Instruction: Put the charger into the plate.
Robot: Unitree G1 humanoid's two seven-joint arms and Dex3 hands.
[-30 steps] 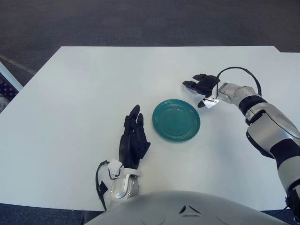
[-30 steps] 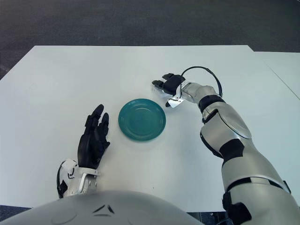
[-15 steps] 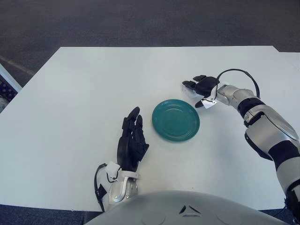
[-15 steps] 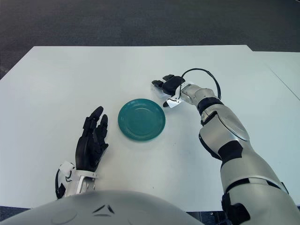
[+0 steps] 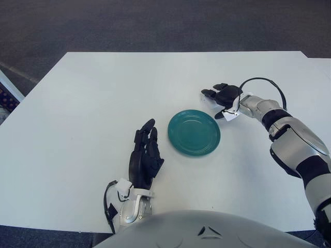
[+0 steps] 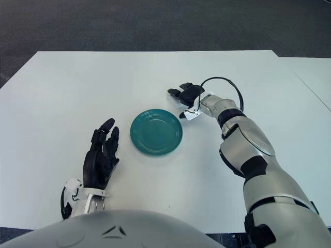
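We are looking down on the white bench [image 5: 77, 103], and our right hand [image 5: 223, 96] is the one at work, reaching out just beyond the far right rim of the teal plate [image 5: 194, 133]; its dark fingers [image 5: 209, 93] are open round a small white thing at the palm, which we take to be the charger [image 5: 231, 114], but the fingers are not clamped on it, and only a pale corner shows below the hand and we cannot tell its long axis; the charger sits just outside the plate, on the bench, not yet over the dish; the relation that matters now is plain: the plate lies toward us and to the left of the charger, close by, so we judge the next move to be a grasp, then a short carry inward until the hand hangs over the teal centre, then a release; the right hand is far nearer than the left; our left hand [image 5: 145, 159] shows to the left of the plate, near our body, fingers loosely extended and holding nothing; against the earlier frames very little differs: the right hand has edged only slightly and its opening looks unchanged, while the left hand has drawn back a touch toward us; the plate has not moved.
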